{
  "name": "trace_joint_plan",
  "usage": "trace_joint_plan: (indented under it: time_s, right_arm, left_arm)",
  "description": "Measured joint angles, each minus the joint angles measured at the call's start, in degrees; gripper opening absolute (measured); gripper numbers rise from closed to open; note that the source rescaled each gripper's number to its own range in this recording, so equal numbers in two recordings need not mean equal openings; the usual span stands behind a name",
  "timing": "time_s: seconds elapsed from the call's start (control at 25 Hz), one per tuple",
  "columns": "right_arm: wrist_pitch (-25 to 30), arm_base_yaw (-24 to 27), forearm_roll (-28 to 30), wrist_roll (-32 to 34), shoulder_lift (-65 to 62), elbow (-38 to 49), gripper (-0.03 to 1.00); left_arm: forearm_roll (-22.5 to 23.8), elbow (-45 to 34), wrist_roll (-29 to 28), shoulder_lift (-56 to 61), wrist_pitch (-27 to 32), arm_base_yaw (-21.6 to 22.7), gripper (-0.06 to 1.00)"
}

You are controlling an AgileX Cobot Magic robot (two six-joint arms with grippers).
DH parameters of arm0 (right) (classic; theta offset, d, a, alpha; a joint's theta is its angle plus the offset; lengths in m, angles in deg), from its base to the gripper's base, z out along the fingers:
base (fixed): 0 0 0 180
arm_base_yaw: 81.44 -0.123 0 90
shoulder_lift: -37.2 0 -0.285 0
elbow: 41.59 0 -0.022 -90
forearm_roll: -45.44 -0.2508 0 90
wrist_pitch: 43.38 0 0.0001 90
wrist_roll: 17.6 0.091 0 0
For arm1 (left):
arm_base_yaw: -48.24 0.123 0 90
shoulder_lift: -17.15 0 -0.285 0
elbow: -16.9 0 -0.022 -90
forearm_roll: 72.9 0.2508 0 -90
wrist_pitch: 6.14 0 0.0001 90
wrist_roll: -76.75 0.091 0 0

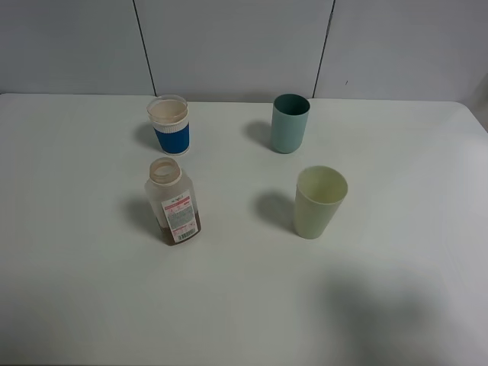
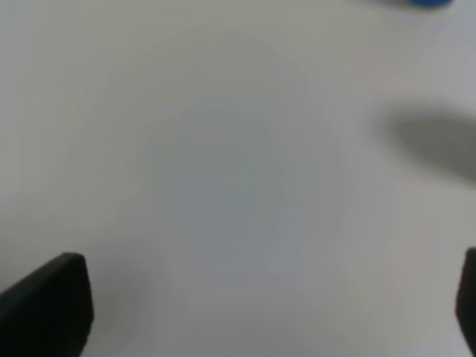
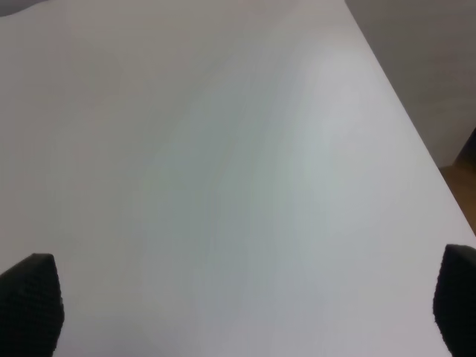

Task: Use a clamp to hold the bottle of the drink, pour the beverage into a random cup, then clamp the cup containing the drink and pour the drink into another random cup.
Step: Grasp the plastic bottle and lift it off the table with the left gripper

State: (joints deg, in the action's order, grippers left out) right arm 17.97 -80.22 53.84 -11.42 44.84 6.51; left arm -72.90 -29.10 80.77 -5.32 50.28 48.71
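A white table fills nearly the whole high view. Its far edge meets a grey panelled wall, and its far right corner is rounded. The left, right and near sides run out of frame.

Four things stand in a loose square on the far half, all upright and well apart from one another. A broad stretch of bare tabletop lies in front of them and to either side.

The bottle stands left of centre. It is clear and uncapped, with a label and a little brown drink at the bottom. Behind it, near the far edge, is a blue cup with a white rim. A teal cup stands level with that one, right of centre. A green cup, pale, stands in front of the teal cup, level with the bottle.

The left gripper hangs over bare table with its jaws spread wide and nothing between them. A blurred blue sliver at the frame edge may be the blue cup.

The right gripper is likewise spread wide and holds nothing. It is over the table near a side edge, with brown floor showing beyond.
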Motion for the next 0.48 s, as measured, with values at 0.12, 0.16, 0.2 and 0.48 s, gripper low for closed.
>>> trace_joint_plan:
  time_s: [0.12, 0.16, 0.2, 0.48]
  right_arm:
    - [0.0, 0.0, 0.0, 0.0, 0.0, 0.0, 1.0]
    - [0.0, 0.0, 0.0, 0.0, 0.0, 0.0, 1.0]
    - [0.0, 0.0, 0.0, 0.0, 0.0, 0.0, 1.0]
    - [0.0, 0.0, 0.0, 0.0, 0.0, 0.0, 1.0]
  left_arm:
    - [-0.85, 0.0, 3.27, -5.54, -0.62, 0.0, 0.99]
    - [-1.37, 0.0, 4.33, -7.24, -0.69, 0.0, 0.99]
    - [-1.98, 0.0, 5.54, -9.17, -0.76, 0.0, 0.99]
    - [-7.55, 0.0, 10.8, -20.74, -0.94, -2.55, 0.99]
